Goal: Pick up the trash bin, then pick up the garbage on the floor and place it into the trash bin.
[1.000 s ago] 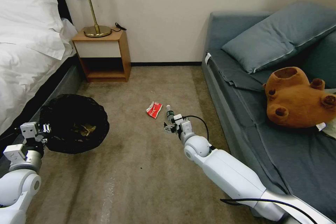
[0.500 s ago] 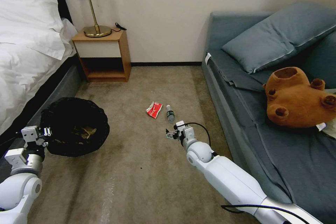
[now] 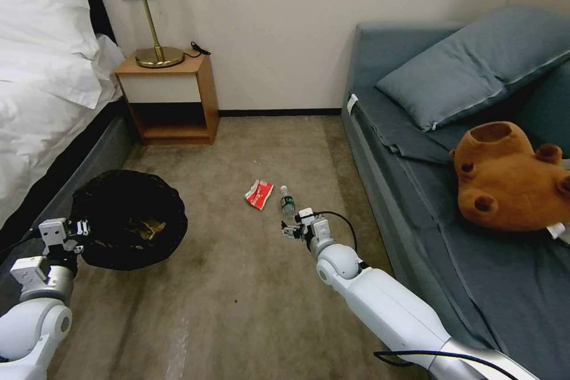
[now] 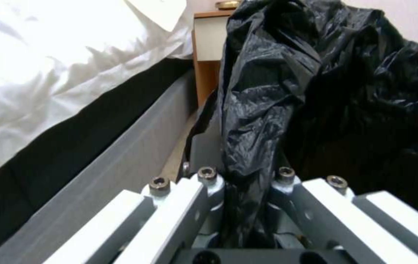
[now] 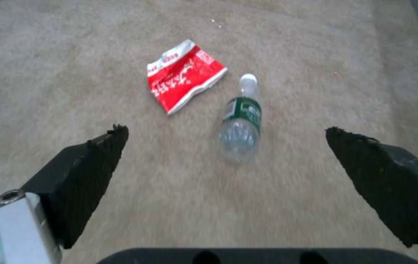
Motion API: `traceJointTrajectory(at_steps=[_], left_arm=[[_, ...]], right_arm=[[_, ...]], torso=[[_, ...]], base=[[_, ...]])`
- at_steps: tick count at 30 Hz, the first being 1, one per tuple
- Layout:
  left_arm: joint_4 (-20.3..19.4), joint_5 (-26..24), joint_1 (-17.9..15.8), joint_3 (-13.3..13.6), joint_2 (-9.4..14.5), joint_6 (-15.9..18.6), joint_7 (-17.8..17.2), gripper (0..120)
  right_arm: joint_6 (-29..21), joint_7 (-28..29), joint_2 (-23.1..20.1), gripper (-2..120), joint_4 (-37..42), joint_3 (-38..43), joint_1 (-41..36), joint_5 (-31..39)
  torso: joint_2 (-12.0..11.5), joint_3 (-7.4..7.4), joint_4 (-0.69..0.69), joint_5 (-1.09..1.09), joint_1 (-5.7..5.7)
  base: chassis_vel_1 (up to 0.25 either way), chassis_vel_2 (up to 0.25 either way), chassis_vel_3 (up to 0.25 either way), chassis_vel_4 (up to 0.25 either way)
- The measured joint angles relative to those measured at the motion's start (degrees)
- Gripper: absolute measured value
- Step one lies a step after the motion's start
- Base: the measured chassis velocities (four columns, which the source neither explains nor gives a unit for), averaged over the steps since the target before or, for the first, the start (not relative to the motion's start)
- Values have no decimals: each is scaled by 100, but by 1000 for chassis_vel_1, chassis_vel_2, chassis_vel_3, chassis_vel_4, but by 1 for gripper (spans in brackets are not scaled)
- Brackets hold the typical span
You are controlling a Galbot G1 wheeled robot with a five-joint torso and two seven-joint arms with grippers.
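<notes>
I have the trash bin carried off the floor at my left, its black liner draped over the rim, and my left hand is clamped on a fold of that liner at the bin's near edge; the left wrist view shows the crinkled bag pinched between the closed fingers. Some brownish litter already lies inside the bin, ahead of that hand. The step in hand, as I judge it, is collecting the remaining floor garbage: my right hand hangs over the carpet with its pads spread wide apart and nothing between them. Just ahead of it lies the small clear bottle with the green label, on its side, cap pointing away from the hand; beside the bottle, a little farther out and toward the left hand, sits the red-and-white packet. The next move calls for lowering the right hand over the bottle's body, across its length, since a round bottle may roll on the pile. The floor is beige carpet, a corridor between a white-sheeted bed beyond my left hand and a grey sofa beyond my right, with a wooden nightstand and lamp against the far wall.
</notes>
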Motion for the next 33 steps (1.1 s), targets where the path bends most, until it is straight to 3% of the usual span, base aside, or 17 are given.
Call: traceJointTrajectory(at_steps=[33], left_arm=[[148, 57, 16, 24, -94, -75, 89, 4]], right_arm=[[121, -202, 75, 100, -201, -116, 37, -96]], torso=[[0, 0, 0, 0, 0]], base=[[-162, 164, 166, -162]])
